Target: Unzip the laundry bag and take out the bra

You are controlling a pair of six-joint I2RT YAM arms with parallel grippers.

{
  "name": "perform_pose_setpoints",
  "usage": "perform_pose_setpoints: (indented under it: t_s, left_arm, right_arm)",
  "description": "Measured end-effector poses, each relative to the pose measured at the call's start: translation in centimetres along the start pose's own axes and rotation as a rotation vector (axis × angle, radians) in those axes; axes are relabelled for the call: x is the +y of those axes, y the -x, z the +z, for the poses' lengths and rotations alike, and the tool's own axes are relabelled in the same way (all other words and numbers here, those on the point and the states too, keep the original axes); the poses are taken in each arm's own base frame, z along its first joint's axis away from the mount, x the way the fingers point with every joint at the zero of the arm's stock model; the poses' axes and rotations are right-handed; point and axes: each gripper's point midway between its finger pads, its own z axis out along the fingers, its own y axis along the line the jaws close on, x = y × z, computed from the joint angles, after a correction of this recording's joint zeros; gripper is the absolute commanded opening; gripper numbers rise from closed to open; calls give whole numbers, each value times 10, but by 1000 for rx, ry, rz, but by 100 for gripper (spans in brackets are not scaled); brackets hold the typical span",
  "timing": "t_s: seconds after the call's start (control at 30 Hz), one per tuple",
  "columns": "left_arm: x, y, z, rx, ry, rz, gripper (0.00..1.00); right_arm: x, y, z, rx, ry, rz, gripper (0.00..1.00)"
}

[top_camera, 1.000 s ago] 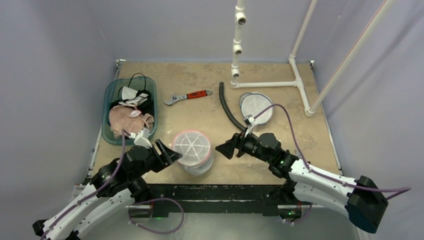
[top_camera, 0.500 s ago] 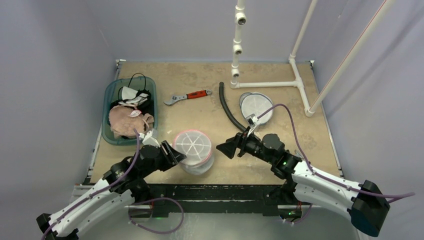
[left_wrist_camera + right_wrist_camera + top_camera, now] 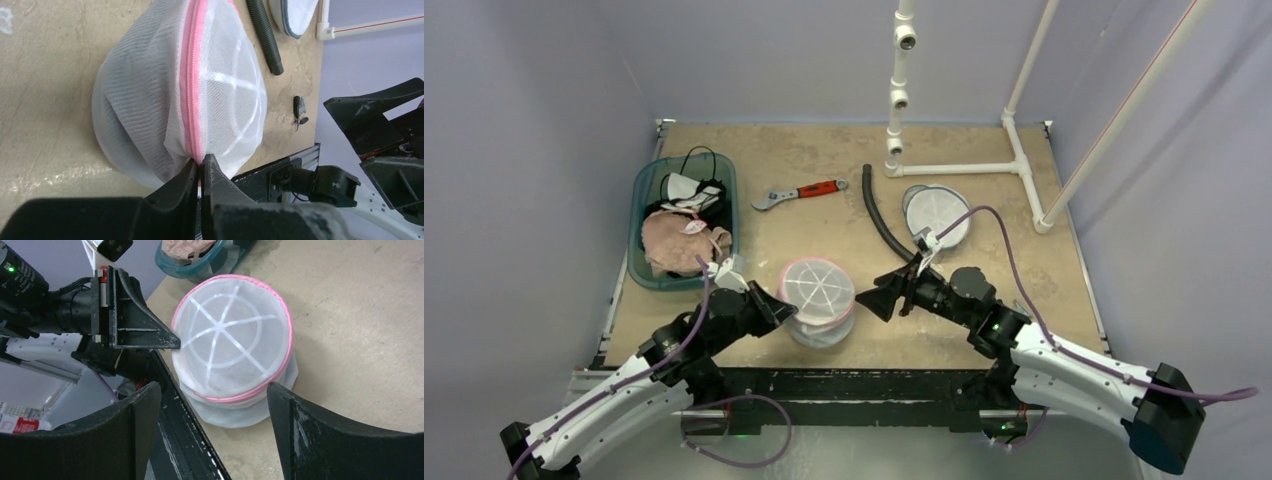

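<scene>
Here, at the left of the top view, a teal bin (image 3: 637, 235) heaped with beige and black-and-white clothing (image 3: 682, 240) sits by the left edge of the worktop (image 3: 824, 150). Just below and right of it, the left claw (image 3: 787, 312) is clenched on the laundry bag (image 3: 816, 288). In the left wrist view its fingers (image 3: 220, 185) meet on the pink zipper band (image 3: 192, 75) at the bag's near rim. The bag is a round white mesh drum with white ribs across its top, low in the middle of the frame. The zipper looks closed along the stretch in view. Nothing dark shows through the lower mesh; whether the bra is inside I cannot tell. A red-handled wrench (image 3: 799, 193) lies above the bag. To the bag's right, the right claw (image 3: 871, 300) is spread wide and clear of the bag, pointing at it. Further right lie a black ribbed hose (image 3: 879, 222) and, beside it, a round mesh disc (image 3: 935, 213). A white pipe frame (image 3: 964, 168) fills the upper right.
</scene>
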Motion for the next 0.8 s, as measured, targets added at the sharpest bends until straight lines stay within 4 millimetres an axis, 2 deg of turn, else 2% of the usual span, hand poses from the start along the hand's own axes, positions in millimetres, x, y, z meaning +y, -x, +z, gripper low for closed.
perform_pose_setpoints:
  t_s: [0.2,0.33,0.47,0.57,0.8]
  left_arm:
    - [-21,9,1,-35,-80,-19,0]
    - [-40,18,0,-67,-147,-70,0]
    - [-61,30,-3,-108,-223,-161,0]
    - [-73,39,-5,-134,-265,-224,0]
    - [-87,52,-3,-171,-273,-278,0]
  right_arm:
    - [4,23,-3,-79,-18,-73,81]
    - [12,47,-12,-178,-5,-133,77]
    - [16,57,-12,-196,-4,-185,71]
    - [19,54,-10,-175,17,-209,71]
    - [36,46,-11,-138,114,-222,70]
